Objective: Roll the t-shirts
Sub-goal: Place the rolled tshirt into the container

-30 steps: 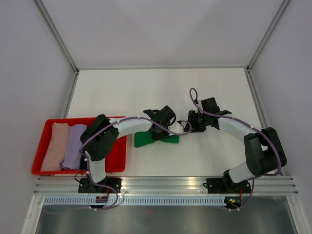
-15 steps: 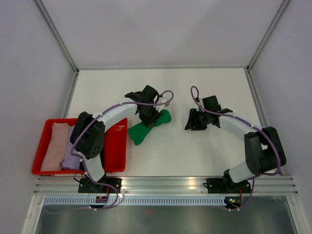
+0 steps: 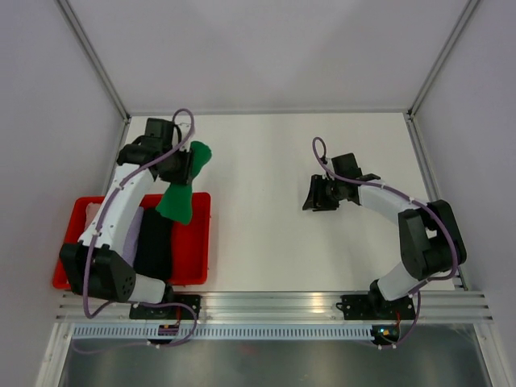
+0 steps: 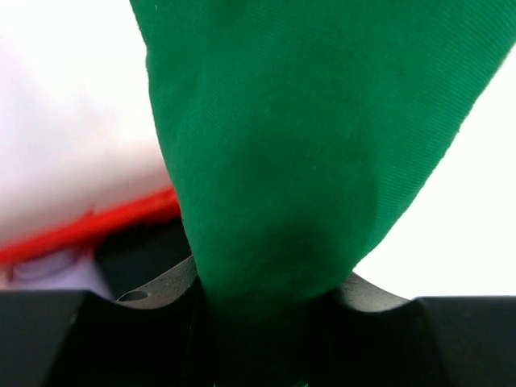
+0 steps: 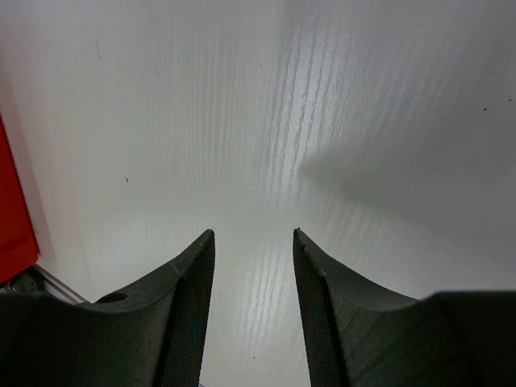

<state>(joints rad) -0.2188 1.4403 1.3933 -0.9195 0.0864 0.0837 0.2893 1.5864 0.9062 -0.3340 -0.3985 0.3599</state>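
Green shirt [image 3: 177, 201]: off the worktop [image 3: 258, 161], bunched and pinched about mid-length by the left fingers [image 4: 161, 289]. One lobe fans out toward the back wall. The other hangs down over the far right corner of the tray [image 3: 206, 242].

Left wrist view: green cloth [image 4: 306, 145] fills most of the frame and narrows to a tight waist where it goes in between the two fingers. The fingers are closed in hard on the cloth, with fabric packed into the gap.

Below the hanging shirt, in the tray:
- A black shirt [image 3: 153, 242] lies lengthwise in the right half.
- A strip of pale cloth [image 3: 131, 242] lies just left of it, mostly hidden by the left arm [image 3: 121, 201]. Its colour is hard to call from above.
- The wrist view shows the red tray rim [image 4: 89, 230], with dark cloth just below it, all blurred.

The tray sits at the left near side of the worktop, red and shallow. The left arm reaches up across it to the far left.

Right fingers [image 5: 184, 314]: well apart from the shirt, over on the right half of the worktop [image 5: 322, 121]. The fingers are parted with a clear gap and nothing between them. They are low over the bare white surface, and their shadow falls just ahead. A sliver of red shows at the left edge of that wrist view.
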